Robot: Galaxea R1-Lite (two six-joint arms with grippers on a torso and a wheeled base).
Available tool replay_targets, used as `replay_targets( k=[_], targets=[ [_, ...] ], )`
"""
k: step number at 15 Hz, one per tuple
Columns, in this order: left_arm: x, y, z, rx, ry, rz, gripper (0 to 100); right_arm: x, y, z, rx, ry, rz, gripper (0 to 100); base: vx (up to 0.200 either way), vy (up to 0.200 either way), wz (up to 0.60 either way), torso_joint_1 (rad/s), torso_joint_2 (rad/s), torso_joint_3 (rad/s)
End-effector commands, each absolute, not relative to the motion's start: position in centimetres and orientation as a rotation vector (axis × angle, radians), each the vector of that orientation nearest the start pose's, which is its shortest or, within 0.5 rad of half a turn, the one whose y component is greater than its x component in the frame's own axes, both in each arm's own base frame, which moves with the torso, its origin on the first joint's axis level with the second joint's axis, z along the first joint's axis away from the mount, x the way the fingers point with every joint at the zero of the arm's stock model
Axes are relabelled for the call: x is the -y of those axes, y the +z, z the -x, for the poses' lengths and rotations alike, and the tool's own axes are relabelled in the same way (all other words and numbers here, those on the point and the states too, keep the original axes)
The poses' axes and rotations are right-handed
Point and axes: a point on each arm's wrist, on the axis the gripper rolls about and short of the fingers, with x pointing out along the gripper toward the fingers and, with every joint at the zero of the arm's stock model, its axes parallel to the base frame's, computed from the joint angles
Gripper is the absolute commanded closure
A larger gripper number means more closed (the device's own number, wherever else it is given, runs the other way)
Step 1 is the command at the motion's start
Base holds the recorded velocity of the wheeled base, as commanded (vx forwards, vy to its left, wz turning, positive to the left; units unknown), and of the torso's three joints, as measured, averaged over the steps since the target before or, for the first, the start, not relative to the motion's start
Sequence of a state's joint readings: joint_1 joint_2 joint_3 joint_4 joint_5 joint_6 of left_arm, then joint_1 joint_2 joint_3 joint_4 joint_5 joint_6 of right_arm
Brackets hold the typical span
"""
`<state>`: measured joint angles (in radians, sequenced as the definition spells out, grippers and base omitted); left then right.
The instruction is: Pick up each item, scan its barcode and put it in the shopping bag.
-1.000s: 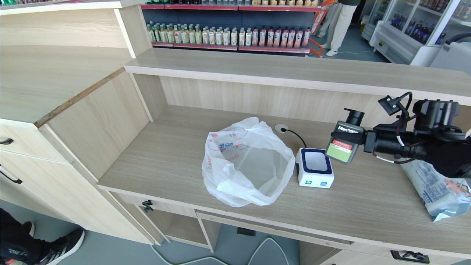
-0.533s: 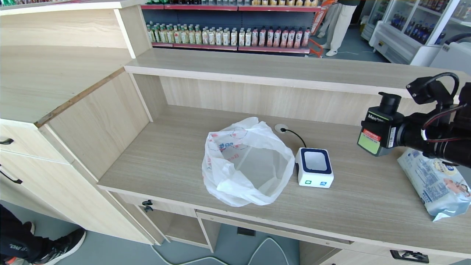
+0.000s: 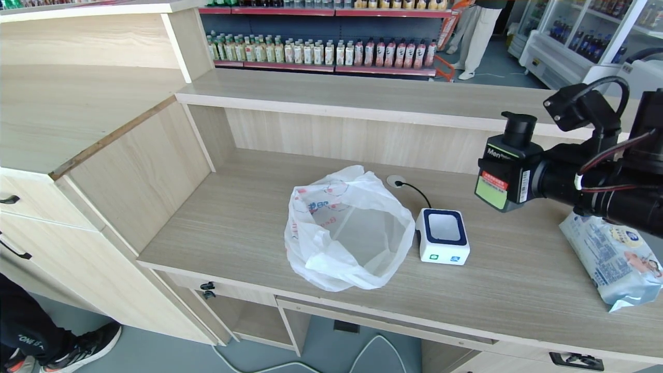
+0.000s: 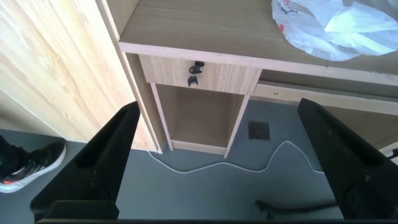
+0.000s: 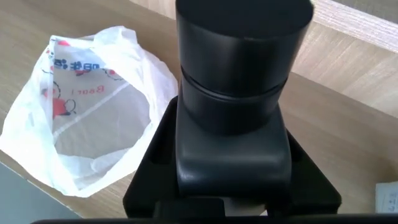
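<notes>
There are four things at the worktop (image 3: pixel 233 223): one white plastic shopping bag (image 3: pixel 342 228), one scanner (image 3: pixel 443 235), one black bottle (image 3: pixel 505 173) and one pack of wipes (image 3: pixel 611 259). The shopping bag sits near the middle of the worktop with its mouth wide open. The scanner stands just beside it on the right, its window facing up, and a single black cable (image 3: pixel 417 191) runs from behind it to a round hole farther back. The pack of wipes lies flat at the far right, close to the front edge. The right gripper (image 3: pixel 536 182) is clenched on the bottle from the side and holds it in the air with the cap up and the body leaning a little. The bottle is to the right of the scanner and apart from it, with its green and red label turned toward the bag. The right arm reaches in level from the right edge, above the wipes. The left gripper (image 4: pixel 219 124) hangs low in front of the desk with its two fingers spread wide and nothing between them, facing a drawer (image 4: pixel 199 71) under the worktop.
</notes>
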<state>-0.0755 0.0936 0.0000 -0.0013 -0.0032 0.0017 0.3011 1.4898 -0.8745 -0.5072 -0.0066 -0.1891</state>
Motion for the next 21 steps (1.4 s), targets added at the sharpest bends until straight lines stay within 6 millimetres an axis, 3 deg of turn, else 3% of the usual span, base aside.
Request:
replay_targets(
  k=[1, 4, 9, 11, 13, 21],
  targets=[
    [-0.1, 7.7, 1.5, -0.093, -0.078, -0.005, 0, -8.0, 25.0, -25.2, -0.073, 0.314, 0.204, 100, 0.0, 0.0, 0.6, -0.007, -0.01, 0.007],
    [-0.1, 7.7, 1.5, -0.093, -0.078, -0.006, 0, -8.3, 24.4, -25.8, -0.093, 0.339, 0.203, 100, 0.0, 0.0, 0.6, 0.006, 0.01, 0.001],
    [-0.1, 7.7, 1.5, -0.093, -0.078, -0.005, 0, -6.2, 21.5, -29.7, -0.169, 0.543, 0.134, 100, 0.0, 0.0, 0.0, 0.0, 0.0, 0.0],
    [-0.1, 7.7, 1.5, -0.093, -0.078, -0.005, 0, -5.0, 18.5, -32.4, -0.2, 0.546, 0.121, 100, 0.0, 0.0, 0.0, 0.0, 0.0, 0.0],
    [-0.1, 7.7, 1.5, -0.093, -0.078, -0.006, 0, -4.2, 16.6, -33.7, -0.23, 0.539, 0.1, 100, 0.0, 0.0, 0.0, 0.0, 0.0, 0.0],
    [-0.1, 7.7, 1.5, -0.093, -0.078, -0.005, 0, -3.0, 13.1, -32.8, -0.314, 0.703, 0.052, 100, 0.0, 0.0, 0.0, 0.0, 0.0, 0.0]
  ],
)
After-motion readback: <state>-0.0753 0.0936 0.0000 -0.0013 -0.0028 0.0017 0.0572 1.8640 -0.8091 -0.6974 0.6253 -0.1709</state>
